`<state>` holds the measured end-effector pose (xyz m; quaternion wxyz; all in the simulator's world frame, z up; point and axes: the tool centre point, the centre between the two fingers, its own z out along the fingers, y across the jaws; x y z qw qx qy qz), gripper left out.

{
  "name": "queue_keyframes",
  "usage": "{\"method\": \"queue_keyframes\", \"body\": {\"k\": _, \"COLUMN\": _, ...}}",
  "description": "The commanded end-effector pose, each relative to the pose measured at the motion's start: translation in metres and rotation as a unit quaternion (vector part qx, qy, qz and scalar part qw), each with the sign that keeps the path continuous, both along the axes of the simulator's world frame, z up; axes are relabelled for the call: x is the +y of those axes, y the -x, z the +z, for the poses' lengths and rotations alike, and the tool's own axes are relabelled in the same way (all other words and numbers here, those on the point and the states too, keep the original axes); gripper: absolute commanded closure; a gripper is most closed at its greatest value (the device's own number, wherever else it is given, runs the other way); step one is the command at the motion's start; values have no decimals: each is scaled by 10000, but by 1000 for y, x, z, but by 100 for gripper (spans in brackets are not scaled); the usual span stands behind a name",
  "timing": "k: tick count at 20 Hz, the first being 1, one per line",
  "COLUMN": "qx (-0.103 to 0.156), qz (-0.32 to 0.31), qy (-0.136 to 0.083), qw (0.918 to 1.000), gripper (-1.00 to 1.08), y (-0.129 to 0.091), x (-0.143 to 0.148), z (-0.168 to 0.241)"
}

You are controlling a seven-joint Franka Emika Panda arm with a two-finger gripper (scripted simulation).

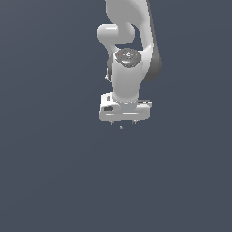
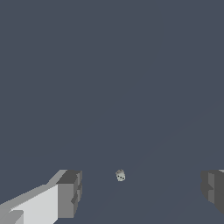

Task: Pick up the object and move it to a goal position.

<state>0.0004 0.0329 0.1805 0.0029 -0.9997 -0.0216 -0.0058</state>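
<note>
The object (image 1: 121,127) is a tiny pale grey-beige speck just below the white gripper (image 1: 123,121) in the exterior view. In the wrist view the object (image 2: 120,176) lies between the two grey fingertips (image 2: 70,192), nearer the one at that point, touching neither. The gripper (image 2: 142,189) is open wide and holds nothing. The white arm rises above it in the exterior view.
A plain dark blue-grey surface (image 1: 54,172) fills both views. No other objects or edges show.
</note>
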Motion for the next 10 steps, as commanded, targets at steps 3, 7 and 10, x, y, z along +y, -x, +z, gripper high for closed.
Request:
{"method": "queue_keyframes", "body": {"k": 3, "qx": 5, "qz": -33, "qy": 0, "qw": 10000, "gripper": -92, "y": 0, "x": -3, "z": 0}}
{"method": "queue_keyframes", "body": {"k": 7, "qx": 39, "qz": -283, "qy": 0, "qw": 9996, "gripper": -92, "y": 1, "x": -26, "z": -2}}
{"method": "queue_keyframes", "body": {"k": 10, "qx": 58, "qz": -422, "qy": 0, "qw": 9991, "gripper": -92, "y": 2, "x": -39, "z": -3}}
